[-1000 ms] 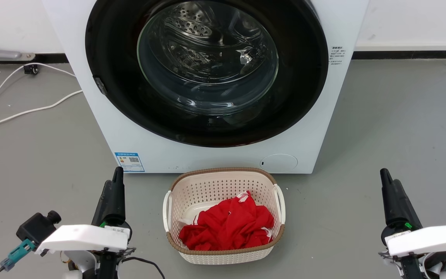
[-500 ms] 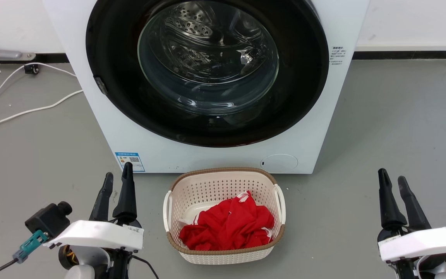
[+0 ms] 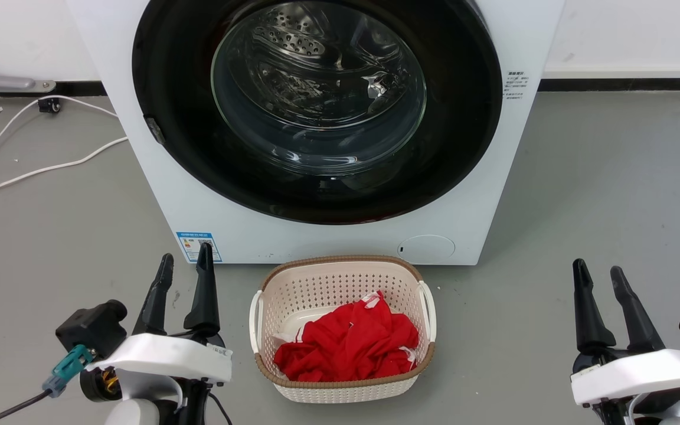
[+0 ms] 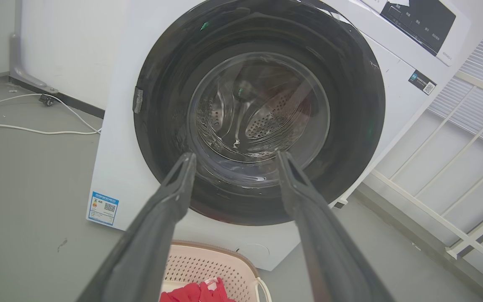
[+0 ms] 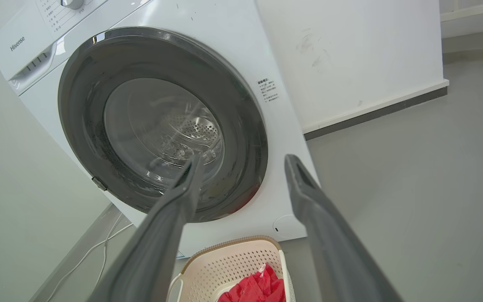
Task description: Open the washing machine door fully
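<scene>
Looking down from my head, the washing machine door (image 3: 316,106) sits shut against the white washing machine (image 3: 293,239), straight ahead of me, past a cream basket (image 3: 340,389) of red cloth (image 3: 349,345). My left fingers (image 3: 204,289) and right fingers (image 3: 585,313) stand low at either side. Each pair is parted with a clear gap, holds nothing, and is well short of the door.

My left wrist view adds the dark control panel (image 4: 417,19) at the machine's top and a white barred frame (image 4: 455,138) at that view's right. My right wrist view adds the drawer panel with brand lettering (image 5: 27,54). A small latch tab (image 3: 151,127) marks the door's left edge.

1 second ago the 2 pairs were seen edge-on, so they looked together. 0.5 seconds ago they had turned to show their gaps, and they have stayed open all along. My left fingers have also crept up and inward, 1 tip now reaching the blue label (image 3: 198,246). The door has not moved.

Grey floor (image 3: 600,195) runs all round. A white cable (image 3: 39,171) trails on my left, and a white wall (image 3: 623,35) stands behind.
</scene>
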Robot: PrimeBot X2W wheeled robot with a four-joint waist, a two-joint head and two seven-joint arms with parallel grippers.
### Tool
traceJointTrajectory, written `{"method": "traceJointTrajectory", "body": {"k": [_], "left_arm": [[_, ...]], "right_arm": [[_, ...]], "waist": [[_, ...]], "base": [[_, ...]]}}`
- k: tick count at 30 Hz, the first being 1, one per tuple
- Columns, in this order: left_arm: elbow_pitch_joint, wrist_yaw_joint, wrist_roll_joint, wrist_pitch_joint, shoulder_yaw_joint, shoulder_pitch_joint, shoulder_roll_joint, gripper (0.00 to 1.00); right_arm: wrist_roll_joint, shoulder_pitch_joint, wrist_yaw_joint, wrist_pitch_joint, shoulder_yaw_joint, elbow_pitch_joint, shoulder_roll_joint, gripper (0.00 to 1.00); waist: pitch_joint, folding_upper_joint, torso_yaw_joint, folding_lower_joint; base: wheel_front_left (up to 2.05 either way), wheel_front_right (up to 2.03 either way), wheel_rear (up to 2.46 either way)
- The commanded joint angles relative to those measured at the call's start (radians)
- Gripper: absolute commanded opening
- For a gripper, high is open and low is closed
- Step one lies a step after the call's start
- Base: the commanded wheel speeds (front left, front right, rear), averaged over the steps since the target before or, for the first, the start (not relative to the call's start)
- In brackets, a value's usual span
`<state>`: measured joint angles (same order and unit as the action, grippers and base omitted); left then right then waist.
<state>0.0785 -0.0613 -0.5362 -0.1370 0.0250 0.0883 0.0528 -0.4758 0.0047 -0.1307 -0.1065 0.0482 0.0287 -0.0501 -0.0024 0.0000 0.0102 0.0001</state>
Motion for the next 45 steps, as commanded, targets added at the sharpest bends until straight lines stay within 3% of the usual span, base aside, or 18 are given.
{"method": "traceJointTrajectory", "body": {"k": [1,22,45], "left_arm": [[-0.014,0.003,0.025,-0.009,0.003,0.024,0.007,1.00],[-0.014,0.047,0.256,-0.060,0.049,0.025,0.032,1.00],[0.016,0.080,0.429,-0.106,0.085,0.022,0.046,1.00]], "right_arm": [[0.026,0.003,0.000,-0.009,-0.001,-0.017,-0.001,1.00],[0.233,0.022,0.000,-0.018,-0.003,-0.040,-0.001,1.00],[0.404,0.042,0.000,-0.019,-0.006,-0.041,0.000,1.00]], "waist": [[0.000,0.0000,0.000,-0.0001],[-0.002,0.0000,0.005,-0.0001],[-0.004,0.0000,0.009,-0.0001]], "base": [[0.00,0.00,0.00],[0.00,0.00,0.00],[0.00,0.00,0.00]]}}
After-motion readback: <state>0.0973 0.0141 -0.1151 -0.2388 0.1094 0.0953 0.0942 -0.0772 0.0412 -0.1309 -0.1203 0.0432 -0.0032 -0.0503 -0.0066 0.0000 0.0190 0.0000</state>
